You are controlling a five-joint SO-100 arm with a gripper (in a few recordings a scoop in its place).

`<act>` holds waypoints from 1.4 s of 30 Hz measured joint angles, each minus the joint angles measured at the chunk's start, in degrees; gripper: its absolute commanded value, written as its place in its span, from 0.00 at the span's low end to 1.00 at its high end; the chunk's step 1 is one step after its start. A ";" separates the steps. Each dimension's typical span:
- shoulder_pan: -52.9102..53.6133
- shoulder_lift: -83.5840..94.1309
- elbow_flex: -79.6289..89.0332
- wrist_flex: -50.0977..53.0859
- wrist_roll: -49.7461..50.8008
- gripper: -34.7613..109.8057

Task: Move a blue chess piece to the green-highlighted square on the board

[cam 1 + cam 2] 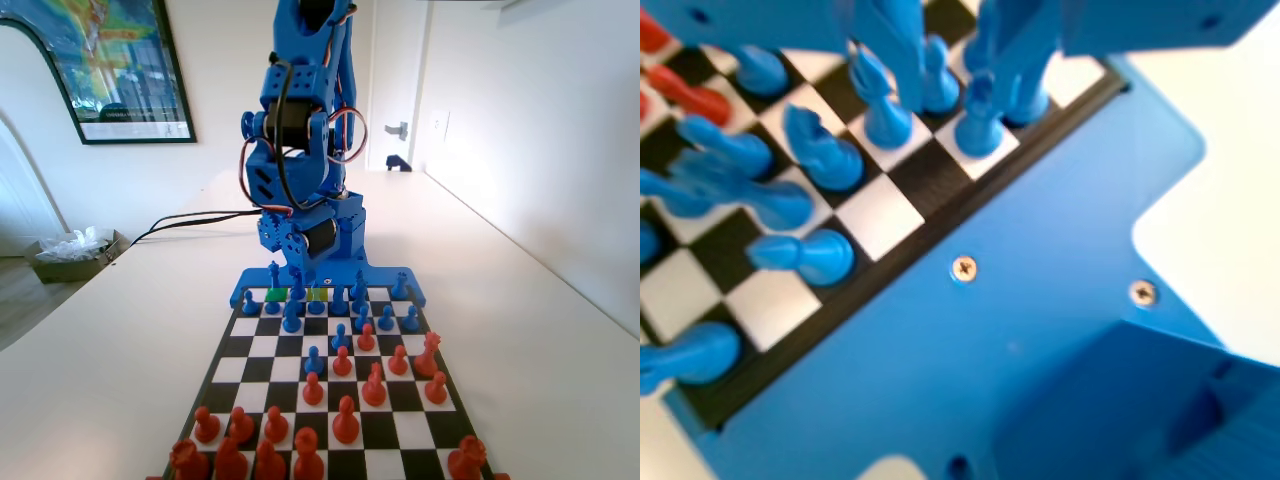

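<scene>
Low at the board's (250,345) far edge, gripper (970,75) over the blue chess piece (980,125); jaw state unclear through blur.

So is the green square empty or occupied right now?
Cannot tell. In the fixed view the green square sits in the board's far row, among crowded blue pieces under the arm.

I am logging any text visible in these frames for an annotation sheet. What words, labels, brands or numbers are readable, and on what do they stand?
No text can be read in either view.
Framed poster on the wall, fixed view: a pale strip along its lower edge may carry print, too small and blurred to read.
The board, the blue and red pieces and the pincer: no letters, numbers or brand marks visible.
</scene>
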 measured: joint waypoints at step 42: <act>-7.91 13.01 -31.82 29.44 -9.32 0.25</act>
